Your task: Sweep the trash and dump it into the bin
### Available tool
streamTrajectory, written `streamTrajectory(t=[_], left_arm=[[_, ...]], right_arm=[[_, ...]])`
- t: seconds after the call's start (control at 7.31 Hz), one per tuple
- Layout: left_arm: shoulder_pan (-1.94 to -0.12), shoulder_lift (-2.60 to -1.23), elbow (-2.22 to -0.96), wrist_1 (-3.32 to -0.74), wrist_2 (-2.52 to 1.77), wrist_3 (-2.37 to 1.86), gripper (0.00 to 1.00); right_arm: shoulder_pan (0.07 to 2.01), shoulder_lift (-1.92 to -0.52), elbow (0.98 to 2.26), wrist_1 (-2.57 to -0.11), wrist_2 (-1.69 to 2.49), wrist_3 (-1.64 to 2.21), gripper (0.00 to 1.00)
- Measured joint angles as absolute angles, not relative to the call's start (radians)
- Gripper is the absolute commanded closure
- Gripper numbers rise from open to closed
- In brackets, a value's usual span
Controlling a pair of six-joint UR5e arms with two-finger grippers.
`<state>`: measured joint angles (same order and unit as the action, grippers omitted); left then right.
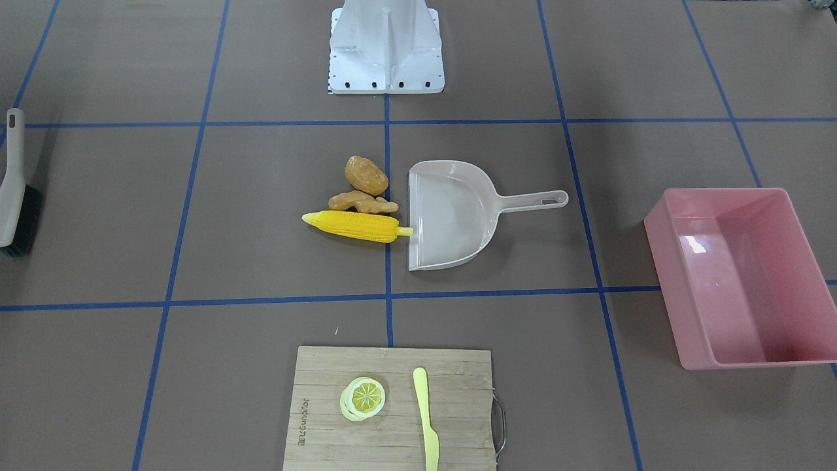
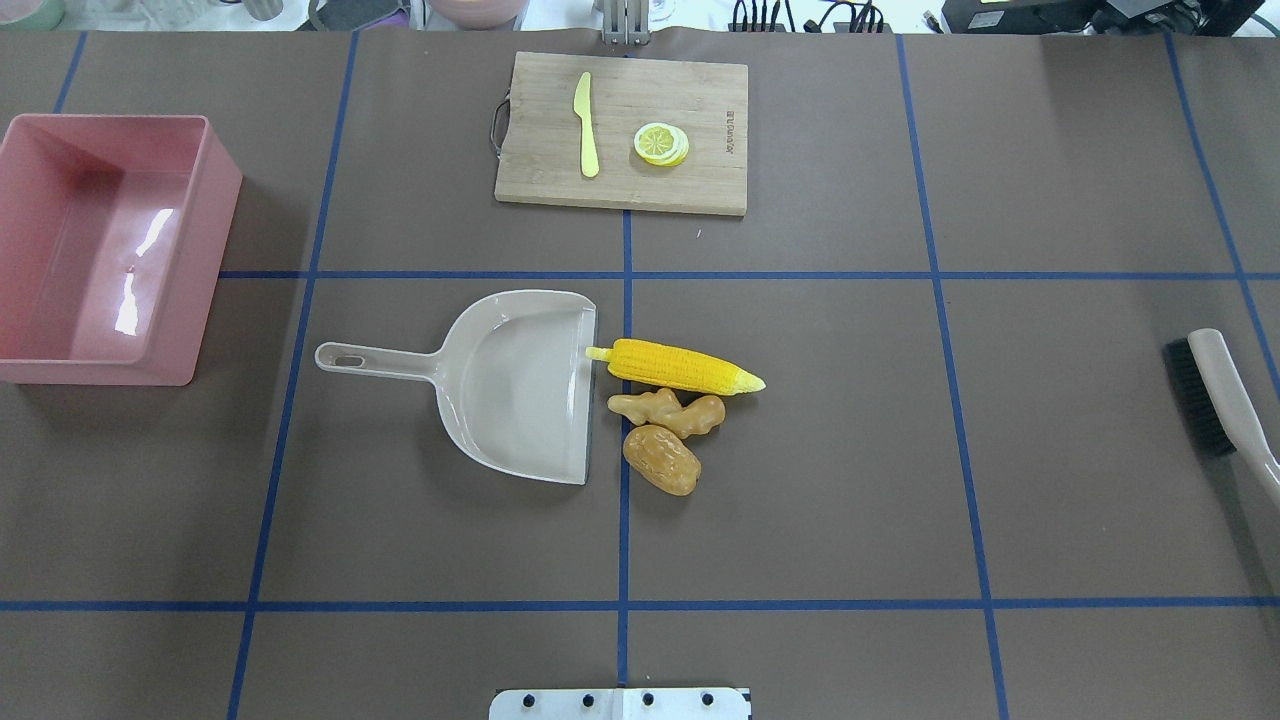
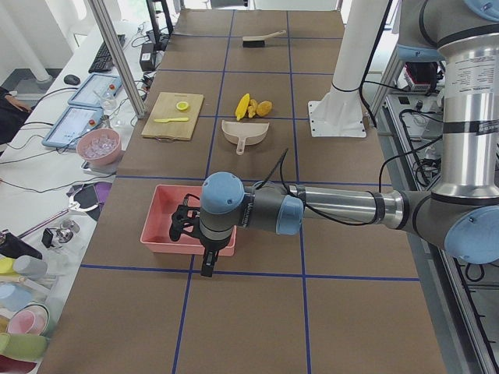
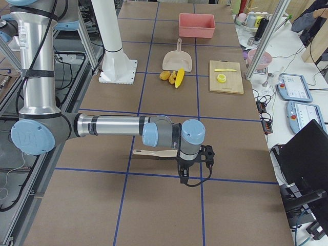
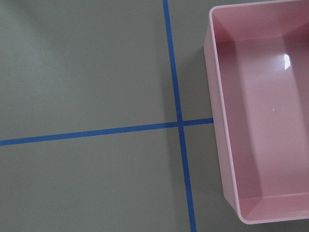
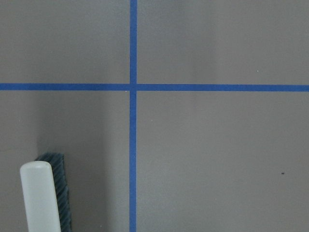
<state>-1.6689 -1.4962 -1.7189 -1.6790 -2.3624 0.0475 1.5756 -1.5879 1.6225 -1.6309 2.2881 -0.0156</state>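
Before you, the brown table [image 2: 800,450], gridded in blue tape [image 2: 800,275], carries a beige dustpan [image 2: 520,385] at its centre. A yellow corn cob [image 2: 680,367], a ginger root [image 2: 668,411] and a potato [image 2: 661,460] lie just beside the pan's open lip. You see a pink bin [image 2: 100,260] toward the robot's left end, a hand brush [image 2: 1240,400] at the right end, a wooden cutting board [image 2: 680,185] on the far side, and the white base plate [image 2: 620,703] at the near edge.

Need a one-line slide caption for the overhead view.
Corn, ginger and potato lie at the dustpan's mouth; bin far left, brush far right.
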Motion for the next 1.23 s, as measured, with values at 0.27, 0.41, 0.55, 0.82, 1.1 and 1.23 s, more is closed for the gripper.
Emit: streamTrajectory(t=[0.27,0.41,0.55,0.82,1.1,1.23], left_arm=[[-1.672,-1.495,-1.72,-1.678,-2.365,0.048,0.01],[-1.673,-1.494,-1.722,-1.678,-2.365,0.048,0.01],[-1.673,-1.492,-1.725,-1.678,-2.366,0.049,0.01],[-1.67,-1.485,-1.732,-1.677,-2.365,0.049,0.01],[-1.674,-1.48,-1.765,-1.677,-2.366,0.054,0.01],[-1.673,-1.477,-1.786,-1.677,-2.367,0.055,0.01]], right_arm=[[1.602,-1.597,1.623,-1.632,2.291,-0.019,0.0],[1.611,-1.606,1.628,-1.631,2.292,-0.02,0.0],[1.617,-1.618,1.642,-1.631,2.293,-0.02,0.0],[1.619,-1.645,1.685,-1.631,2.294,-0.02,0.0],[1.619,-1.658,1.701,-1.631,2.295,-0.019,0.0],[1.617,-1.671,1.703,-1.632,2.296,-0.019,0.0]])
